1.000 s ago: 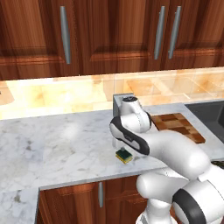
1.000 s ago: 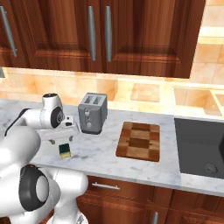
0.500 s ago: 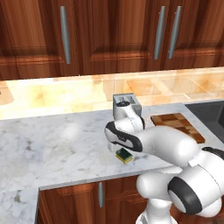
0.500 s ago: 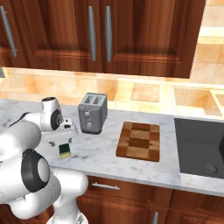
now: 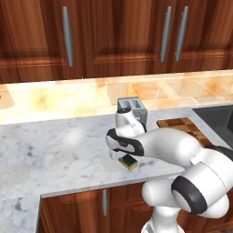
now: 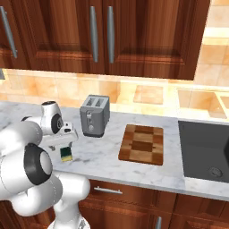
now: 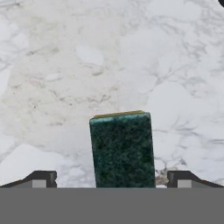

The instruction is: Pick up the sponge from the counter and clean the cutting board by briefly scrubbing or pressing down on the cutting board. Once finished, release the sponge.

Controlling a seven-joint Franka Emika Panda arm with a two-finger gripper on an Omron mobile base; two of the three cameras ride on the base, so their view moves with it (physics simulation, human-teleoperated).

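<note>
The sponge [image 7: 122, 148], dark green on top with a yellow foam edge, lies flat on the white marble counter [image 7: 65, 65]. My gripper [image 7: 113, 179] hangs straight above it, open, with one fingertip [image 7: 39, 178] on each side of the sponge and clear of it. From the base, the sponge [image 5: 129, 161] [image 6: 66, 154] sits near the counter's front edge, partly under my gripper [image 5: 122, 155] [image 6: 65, 146]. The reddish-brown checkered cutting board [image 6: 142, 144] [image 5: 182, 125] lies flat to the right, past the toaster, with nothing on it.
A grey metal toaster [image 6: 95, 115] [image 5: 132, 107] stands between the sponge and the board, toward the backsplash. A dark sink [image 6: 205, 152] is set into the counter at the far right. Wooden cabinets hang above. The counter [image 5: 59, 145] stretches bare to the left.
The hand has sunk a little toward the sponge and the arm's elbow has swung forward. The sponge and cutting board have not moved, and the jaws stayed wide.
</note>
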